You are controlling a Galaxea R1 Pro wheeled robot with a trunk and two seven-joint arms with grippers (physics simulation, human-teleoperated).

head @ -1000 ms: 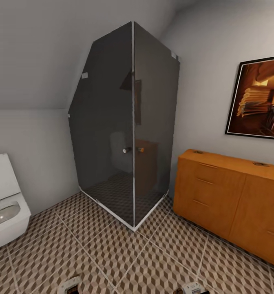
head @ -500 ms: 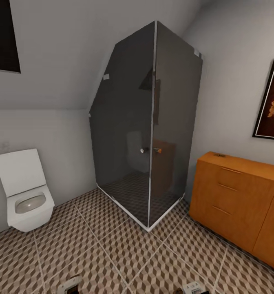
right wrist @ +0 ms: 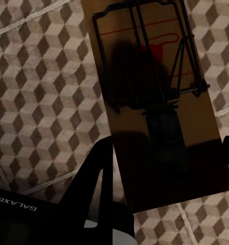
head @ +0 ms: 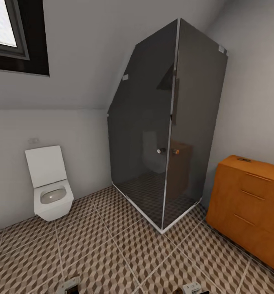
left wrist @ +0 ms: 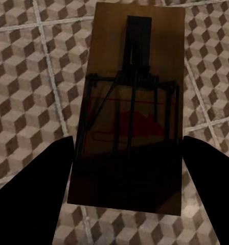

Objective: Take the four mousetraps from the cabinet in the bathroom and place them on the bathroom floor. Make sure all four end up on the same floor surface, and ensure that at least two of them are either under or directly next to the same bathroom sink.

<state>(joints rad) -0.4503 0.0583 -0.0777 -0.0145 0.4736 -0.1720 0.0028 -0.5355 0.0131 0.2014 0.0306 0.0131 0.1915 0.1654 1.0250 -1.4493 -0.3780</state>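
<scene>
Claws (left wrist: 127, 168) (right wrist: 165, 168) each clamp a mousetrap (left wrist: 130, 109) (right wrist: 158, 97) (above tiles).

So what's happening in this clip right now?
The robot is on the move in a bathroom with a mousetrap in each gripper. The left gripper is shut on one mousetrap, and the right gripper on another mousetrap, both hanging over the cube-patterned floor. The head view takes in a toilet, a dark glass shower cabin and the orange cabinet. No trap lies on the floor there.
</scene>
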